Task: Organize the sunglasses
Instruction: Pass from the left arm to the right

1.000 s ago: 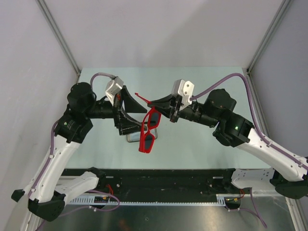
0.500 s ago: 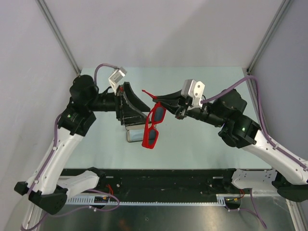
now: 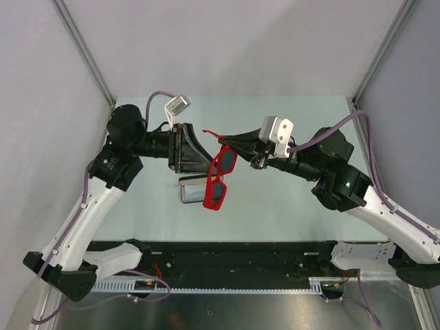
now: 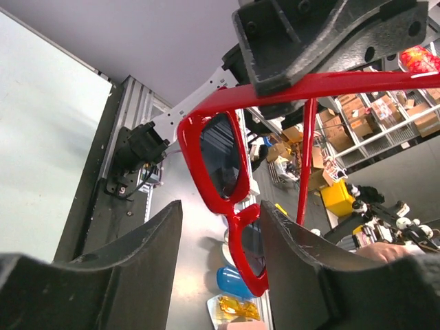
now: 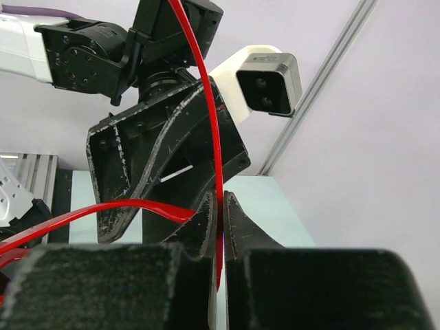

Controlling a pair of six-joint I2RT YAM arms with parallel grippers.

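Observation:
The red sunglasses (image 3: 218,175) hang in the air over the middle of the table, lenses pointing down. My right gripper (image 3: 225,144) is shut on one slim red temple arm, which runs up between its fingers in the right wrist view (image 5: 221,206). My left gripper (image 3: 204,160) is open just left of the frame. In the left wrist view the red front frame (image 4: 223,165) sits ahead of and between its spread fingers (image 4: 313,265), not pinched. The grey case (image 3: 192,193) lies on the table under the glasses, partly hidden by them.
The pale green table (image 3: 289,206) has grey walls and metal posts at its sides and back. A black rail (image 3: 240,251) runs along its near edge.
My right gripper has carried the sunglasses slightly up and right. My left arm has lifted and turned its open gripper toward the frame. Little has moved over the last half second.

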